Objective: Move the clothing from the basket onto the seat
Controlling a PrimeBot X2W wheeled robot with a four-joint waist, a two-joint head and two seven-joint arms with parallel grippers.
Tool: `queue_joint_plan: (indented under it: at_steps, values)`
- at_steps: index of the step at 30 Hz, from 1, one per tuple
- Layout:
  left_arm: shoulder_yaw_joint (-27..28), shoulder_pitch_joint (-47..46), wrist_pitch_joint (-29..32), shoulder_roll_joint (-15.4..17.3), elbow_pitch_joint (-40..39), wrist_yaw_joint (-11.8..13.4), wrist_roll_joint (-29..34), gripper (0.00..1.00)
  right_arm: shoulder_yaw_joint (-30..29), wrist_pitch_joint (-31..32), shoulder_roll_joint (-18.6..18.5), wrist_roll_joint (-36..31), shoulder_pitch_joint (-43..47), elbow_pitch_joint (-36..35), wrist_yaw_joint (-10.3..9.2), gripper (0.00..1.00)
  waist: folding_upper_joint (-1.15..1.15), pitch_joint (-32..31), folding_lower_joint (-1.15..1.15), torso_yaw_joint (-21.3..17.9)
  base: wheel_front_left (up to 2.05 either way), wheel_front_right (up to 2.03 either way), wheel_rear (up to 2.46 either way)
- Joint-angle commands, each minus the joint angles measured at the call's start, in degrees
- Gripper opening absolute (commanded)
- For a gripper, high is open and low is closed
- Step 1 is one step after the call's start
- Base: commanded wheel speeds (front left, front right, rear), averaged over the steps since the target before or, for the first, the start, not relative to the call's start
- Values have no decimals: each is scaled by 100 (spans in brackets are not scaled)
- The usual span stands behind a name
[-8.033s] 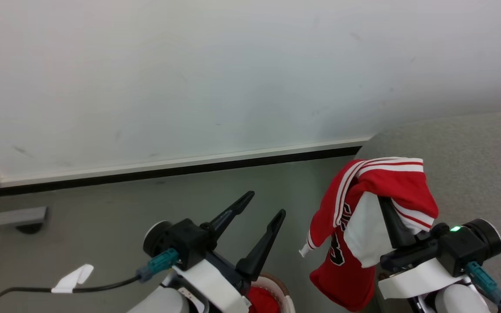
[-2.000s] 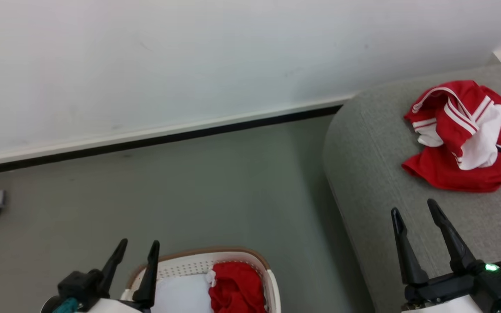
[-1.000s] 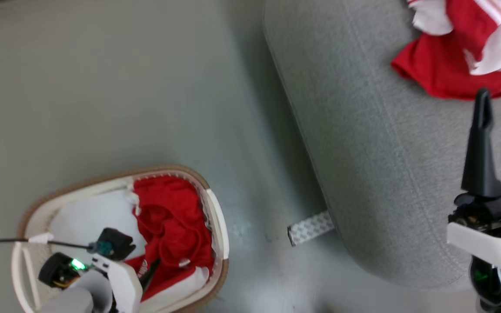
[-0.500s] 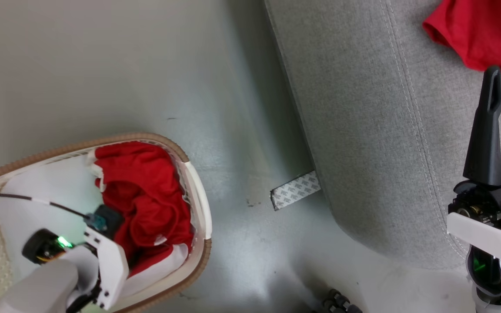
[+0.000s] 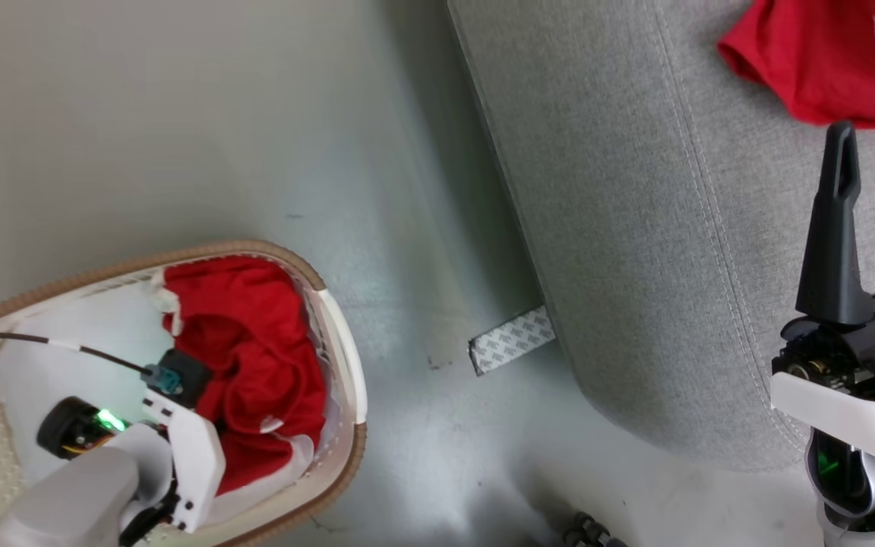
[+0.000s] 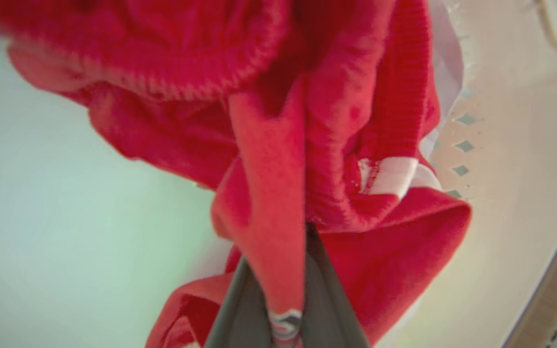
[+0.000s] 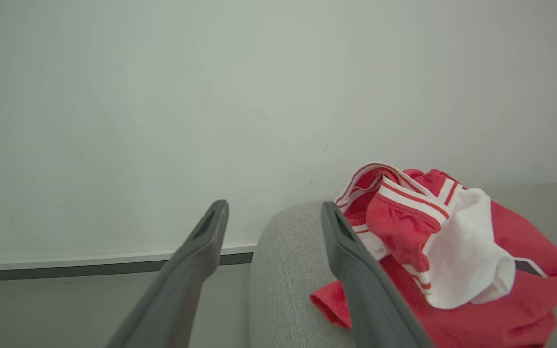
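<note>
The left gripper [image 6: 283,290] pinches a fold of the clothing [image 5: 255,365] inside the basket [image 5: 342,342]; the right gripper [image 7: 273,208] hangs spread and empty above the seat [image 5: 635,228] beside the basket. Its fabric looks light, limp and likely to trail; a bunched fold should hold best.

Grey-green floor [image 5: 179,114] carries basket [image 5: 348,365], grey seat [image 5: 635,228], tape strip [image 5: 512,340] at seat's base. Red clothing [image 5: 810,61] on seat.

Left claw [image 6: 278,246] pinched tight, right claw [image 7: 273,205] spread wide, pointing forward
</note>
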Motion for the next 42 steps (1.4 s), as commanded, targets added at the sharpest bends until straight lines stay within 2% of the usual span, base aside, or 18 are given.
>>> queue_joint_plan:
  at_steps: [1,12,21,26,32,42]
  values:
    - [-13,-9,-90,-37,25,11,-48,0,-9,4,16,-62,-62,32,-13,100,0,-129,0,75,0,0,0]
    - [-96,364,-921,-761,136,11,-394,0,-61,4,9,-599,100,436,-13,100,0,-1611,0,645,0,0,0]
    - [-85,632,-1611,-1195,61,10,-651,0,-63,5,8,-793,393,774,-13,100,0,-2827,0,1076,0,0,0]
    - [84,646,-1708,-1272,-196,10,-625,0,-101,4,8,-869,619,947,-13,100,0,-3367,0,1319,0,0,0]
    - [801,826,-1701,-1305,-865,53,-309,0,-82,5,-3,-882,1044,1103,-13,100,0,-3953,0,1620,0,0,0]
    - [1792,1099,-1703,-1091,-2299,466,166,0,117,5,-85,-645,1635,1279,-13,100,0,-4566,0,1865,0,0,0]
